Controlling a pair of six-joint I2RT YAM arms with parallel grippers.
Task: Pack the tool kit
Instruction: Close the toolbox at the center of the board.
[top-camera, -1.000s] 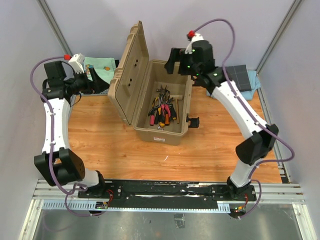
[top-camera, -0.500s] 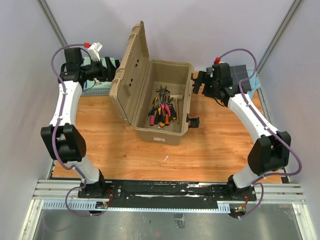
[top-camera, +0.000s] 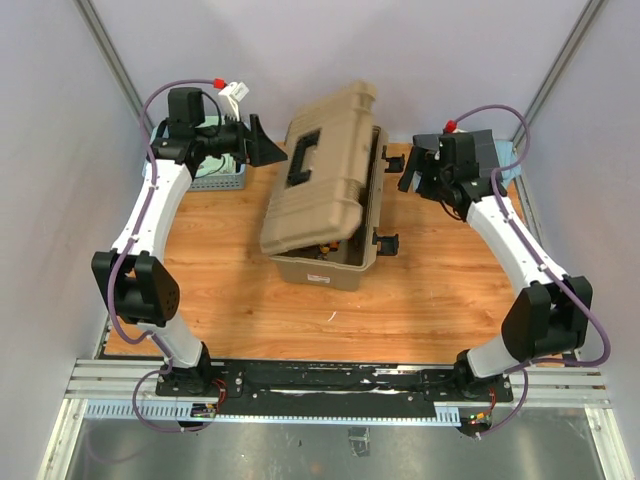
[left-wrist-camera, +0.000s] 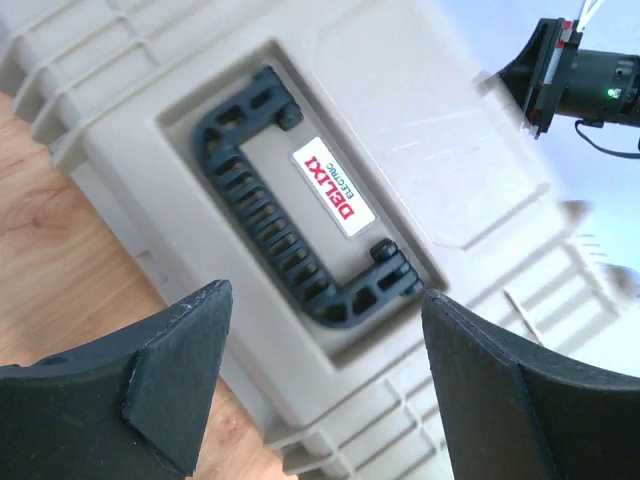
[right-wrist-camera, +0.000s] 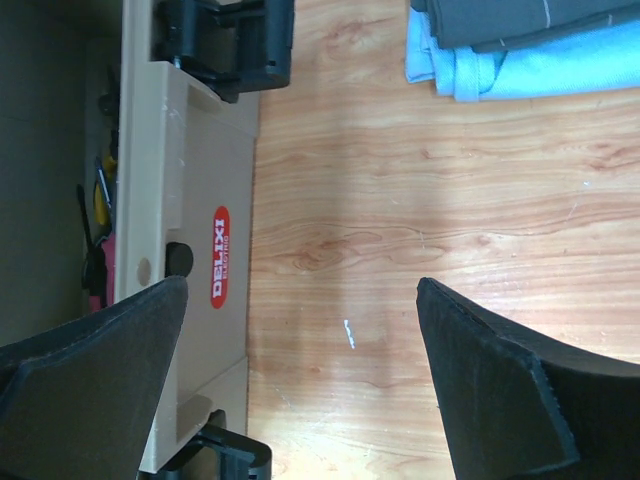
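The tan toolbox (top-camera: 330, 262) stands mid-table. Its lid (top-camera: 325, 170) leans down over the box, part-way shut, with its black recessed handle (top-camera: 302, 160) facing up. A few hand tools (top-camera: 325, 250) show in the gap under the lid. My left gripper (top-camera: 268, 142) is open and empty, just left of the lid's back edge. In the left wrist view my left gripper (left-wrist-camera: 325, 292) faces the handle (left-wrist-camera: 290, 230) and the lid's red label (left-wrist-camera: 332, 185). My right gripper (top-camera: 408, 168) is open and empty beside the box's right side. In the right wrist view my right gripper (right-wrist-camera: 302, 282) hangs over bare wood next to the box's red-labelled right wall (right-wrist-camera: 219, 256).
A blue mesh basket (top-camera: 215, 178) sits at the back left under the left arm. Folded dark grey and light blue cloths (right-wrist-camera: 520, 40) lie at the back right. Black latches (top-camera: 386, 243) stick out from the box's right side. Grey walls close in on three sides.
The lid has swung from upright down over the box. My left gripper has moved right, following the lid. My right gripper has moved right and down at the box's right side.
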